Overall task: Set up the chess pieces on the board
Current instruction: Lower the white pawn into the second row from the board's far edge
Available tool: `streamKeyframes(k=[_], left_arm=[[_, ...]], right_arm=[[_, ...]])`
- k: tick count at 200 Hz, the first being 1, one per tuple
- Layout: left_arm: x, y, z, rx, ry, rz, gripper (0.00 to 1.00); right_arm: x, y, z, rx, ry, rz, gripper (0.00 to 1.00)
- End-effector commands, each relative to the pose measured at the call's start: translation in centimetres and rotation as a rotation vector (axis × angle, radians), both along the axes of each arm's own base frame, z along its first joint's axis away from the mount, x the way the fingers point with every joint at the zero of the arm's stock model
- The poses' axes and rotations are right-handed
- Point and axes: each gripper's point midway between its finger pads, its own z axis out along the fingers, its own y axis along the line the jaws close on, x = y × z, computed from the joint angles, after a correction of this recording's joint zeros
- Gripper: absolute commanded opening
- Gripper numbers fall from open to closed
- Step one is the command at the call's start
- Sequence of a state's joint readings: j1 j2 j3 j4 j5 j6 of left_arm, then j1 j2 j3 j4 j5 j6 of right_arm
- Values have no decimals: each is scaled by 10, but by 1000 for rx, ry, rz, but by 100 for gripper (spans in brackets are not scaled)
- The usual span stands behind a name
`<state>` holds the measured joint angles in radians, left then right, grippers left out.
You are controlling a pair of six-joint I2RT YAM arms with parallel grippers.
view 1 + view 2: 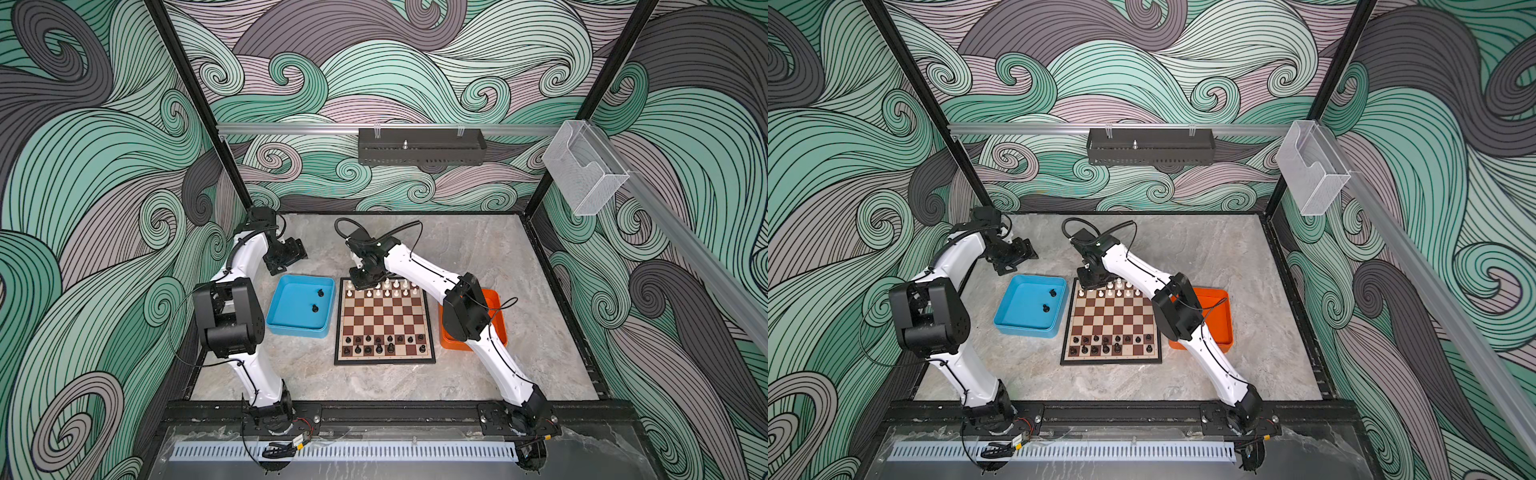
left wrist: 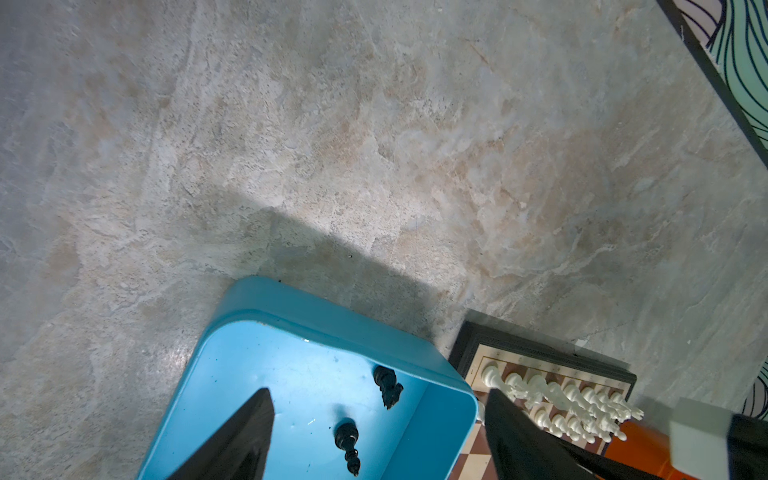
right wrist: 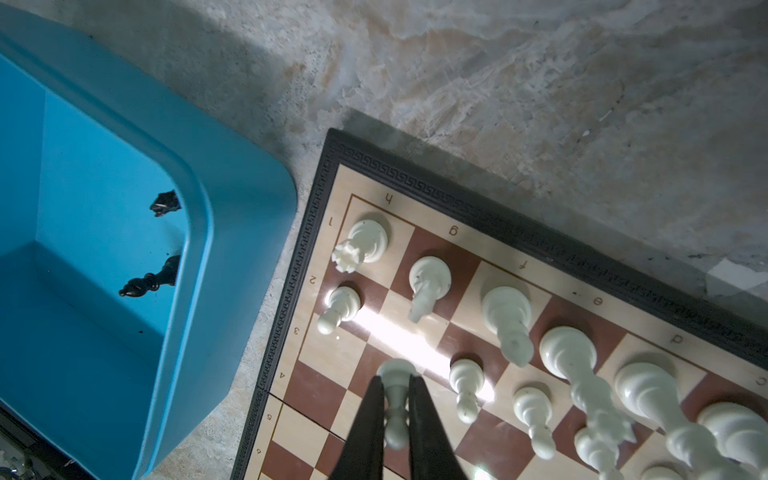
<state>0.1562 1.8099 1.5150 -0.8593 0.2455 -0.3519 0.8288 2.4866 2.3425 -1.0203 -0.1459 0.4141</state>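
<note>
The board (image 1: 384, 320) lies mid-table, with white chess pieces (image 1: 395, 286) along its two far rows and black ones (image 1: 382, 345) along its two near rows. My right gripper (image 3: 395, 380) is shut on a white pawn (image 3: 395, 399), upright and low over the second row near the board's far left corner (image 1: 360, 286). I cannot tell whether its base touches the square. My left gripper (image 2: 379, 391) hangs open and empty above the blue tray's far edge (image 1: 286, 259). Two black pieces (image 2: 388, 386) (image 2: 347, 440) stand upright in the blue tray (image 2: 291, 303).
The blue tray (image 1: 291, 328) sits just left of the board. An orange tray (image 1: 496, 299) stands to the board's right, partly hidden by my right arm. Bare marbled tabletop (image 1: 374, 382) stretches in front of the board and behind it.
</note>
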Motion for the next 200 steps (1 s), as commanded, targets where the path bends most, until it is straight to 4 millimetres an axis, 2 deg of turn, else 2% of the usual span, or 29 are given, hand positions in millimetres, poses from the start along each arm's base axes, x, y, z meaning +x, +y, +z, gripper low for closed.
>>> streamKeyframes(k=[1, 200], left_arm=[[-1, 0, -7, -22, 21, 10, 82], [-1, 1, -8, -34, 25, 13, 82]], right_arm=[[-4, 4, -6, 0, 29, -8, 14], [-5, 4, -28, -24, 57, -10, 16]])
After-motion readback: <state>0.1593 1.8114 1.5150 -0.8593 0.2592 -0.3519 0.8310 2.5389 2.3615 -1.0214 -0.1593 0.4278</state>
